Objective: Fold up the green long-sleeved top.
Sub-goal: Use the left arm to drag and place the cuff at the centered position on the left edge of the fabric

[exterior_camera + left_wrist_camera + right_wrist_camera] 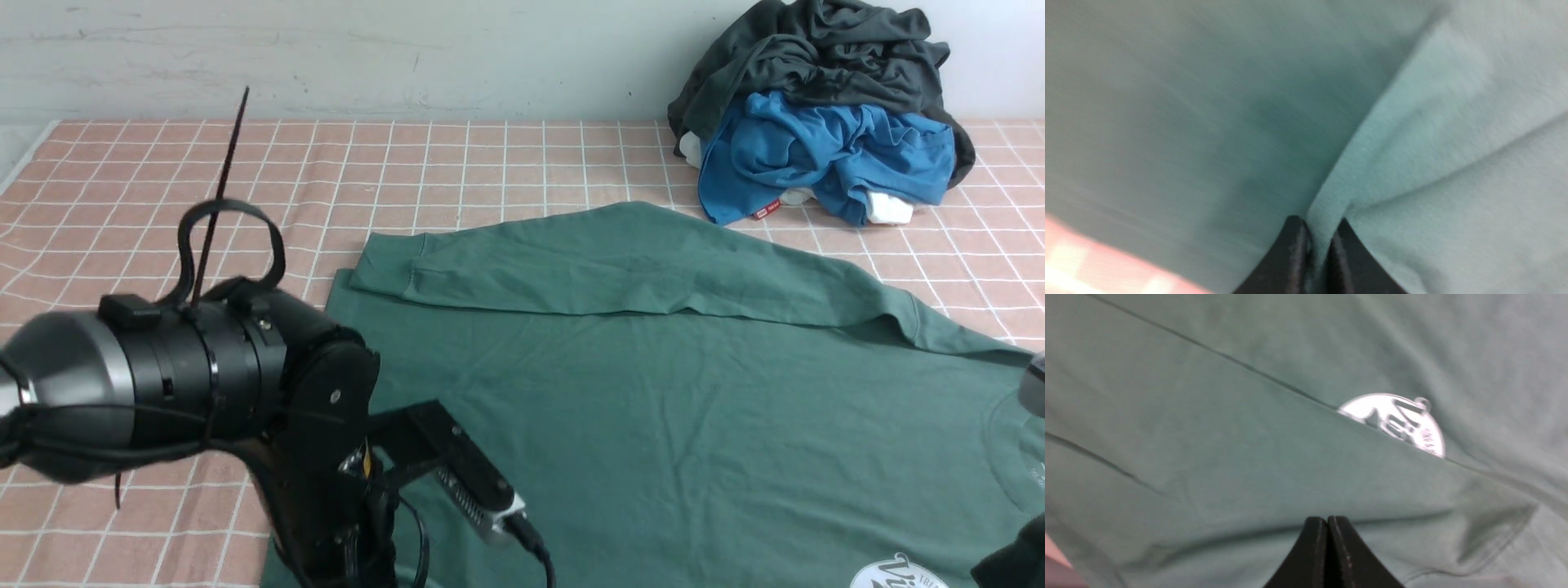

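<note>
The left end effector (1318,229) pinches a raised ridge of the green long-sleeved top (653,392), close to the garment's near left edge. The top lies flat on the pink-checked table (490,163). Its long axis runs left to right, hem to the left and neckline to the right, with one sleeve (612,261) laid along its far side. The right end effector (1327,522) is pressed together over the cloth near the white round logo (1396,420), which a fold half covers. It grips no fabric. Each arm works its own end, so the next move probably carries the near edge away from the robot. The logo's script seems to begin "Vi". On the blue garment (824,155) at far right, a red label (766,212) is too small to read.
</note>
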`<action>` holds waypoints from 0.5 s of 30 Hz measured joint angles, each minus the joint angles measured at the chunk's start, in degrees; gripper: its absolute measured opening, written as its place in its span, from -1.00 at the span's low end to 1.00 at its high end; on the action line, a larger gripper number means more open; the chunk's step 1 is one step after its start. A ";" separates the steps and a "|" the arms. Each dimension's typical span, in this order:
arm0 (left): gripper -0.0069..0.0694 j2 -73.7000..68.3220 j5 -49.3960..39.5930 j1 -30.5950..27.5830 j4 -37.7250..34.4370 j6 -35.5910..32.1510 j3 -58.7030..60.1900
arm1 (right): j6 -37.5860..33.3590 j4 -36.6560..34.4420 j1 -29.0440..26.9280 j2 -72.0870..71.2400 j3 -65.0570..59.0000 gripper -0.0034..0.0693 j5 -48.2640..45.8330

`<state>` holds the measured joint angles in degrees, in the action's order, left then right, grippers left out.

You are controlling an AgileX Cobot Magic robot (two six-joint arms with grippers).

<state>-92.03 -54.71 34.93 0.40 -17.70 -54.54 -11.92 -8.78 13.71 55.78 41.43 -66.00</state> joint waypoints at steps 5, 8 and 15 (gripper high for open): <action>-0.74 -0.36 -1.05 0.00 5.98 0.00 -10.56 | 2.50 1.61 0.00 0.19 0.00 -0.87 0.60; -0.74 -1.61 -2.46 0.00 8.74 0.00 -17.25 | 3.55 2.59 0.00 0.23 0.00 -0.82 1.95; -0.74 -8.20 -7.12 -2.10 9.63 0.00 -28.38 | 4.05 2.97 0.00 0.23 0.00 -0.77 2.86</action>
<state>-100.24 -61.83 32.83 10.04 -17.70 -82.91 -7.87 -5.81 13.71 56.01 41.43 -63.13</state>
